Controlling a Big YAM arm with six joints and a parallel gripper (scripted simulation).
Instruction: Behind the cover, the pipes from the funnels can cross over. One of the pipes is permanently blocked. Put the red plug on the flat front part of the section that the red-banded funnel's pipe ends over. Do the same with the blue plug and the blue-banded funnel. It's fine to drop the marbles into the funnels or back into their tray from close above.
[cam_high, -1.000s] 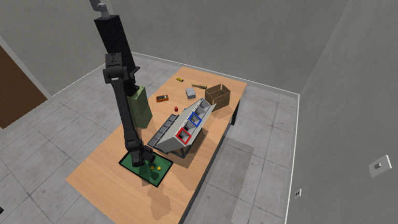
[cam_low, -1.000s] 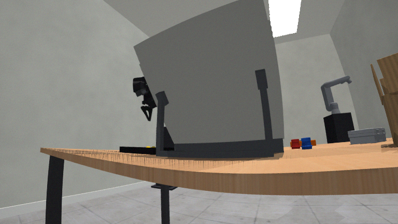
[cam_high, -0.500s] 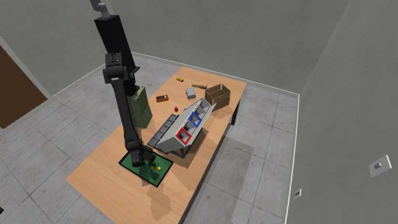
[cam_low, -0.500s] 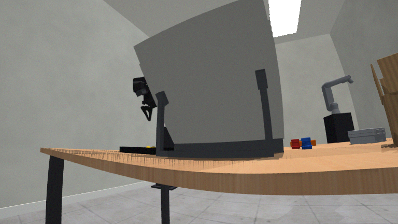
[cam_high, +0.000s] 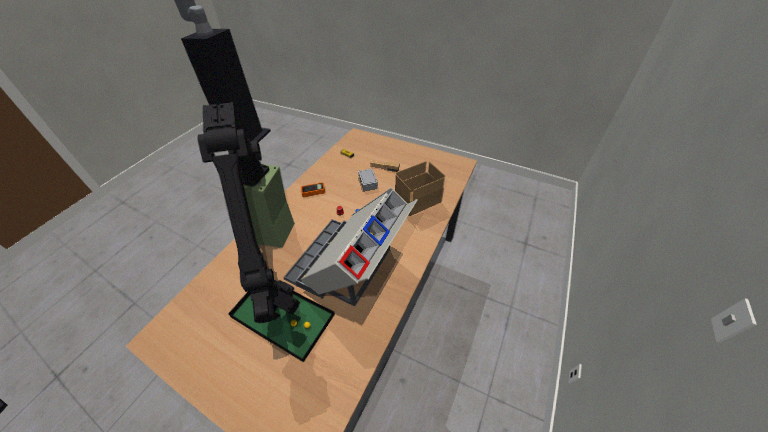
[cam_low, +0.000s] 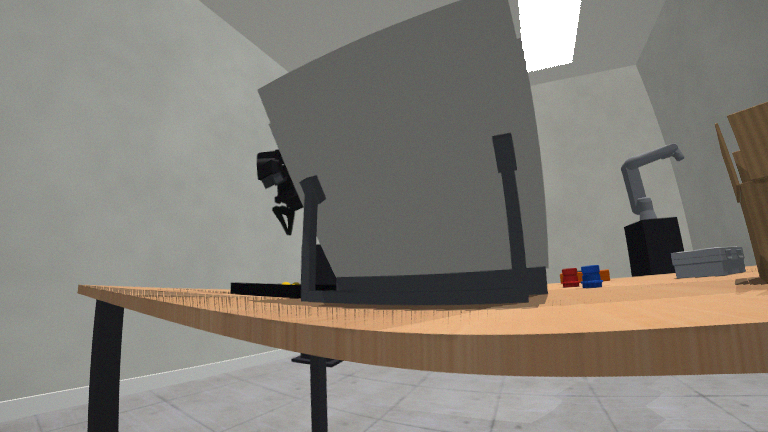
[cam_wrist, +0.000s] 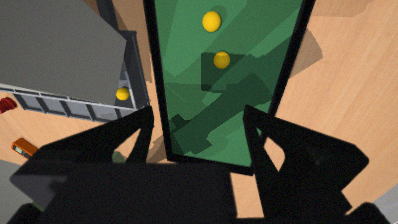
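Observation:
My gripper (cam_high: 280, 313) (cam_low: 284, 217) (cam_wrist: 198, 111) is open and empty. It hangs a little above the near end of the green marble tray (cam_high: 321, 315) (cam_wrist: 185, 75). Two yellow marbles (cam_high: 293, 322) (cam_high: 307, 324) (cam_wrist: 211, 21) (cam_wrist: 221, 59) lie in the tray ahead of the fingers. A third yellow marble (cam_wrist: 122, 93) sits in the end section of the grey catch tray (cam_high: 316, 248) (cam_wrist: 55, 105) below the sloped cover (cam_high: 335, 261) (cam_low: 408, 161). The red-banded funnel (cam_high: 353, 261) and blue-banded funnel (cam_high: 375, 231) open along the cover's top. The red plug (cam_high: 339, 210) (cam_low: 570, 277) (cam_wrist: 7, 104) and blue plug (cam_low: 590, 276) stand on the table beyond the cover.
A cardboard box (cam_high: 420, 185), a grey case (cam_high: 367, 179) (cam_low: 707, 261), an orange device (cam_high: 312, 188) (cam_wrist: 24, 147) and a small yellow item (cam_high: 346, 153) lie at the far end of the table. A green block (cam_high: 268, 206) stands beside the arm.

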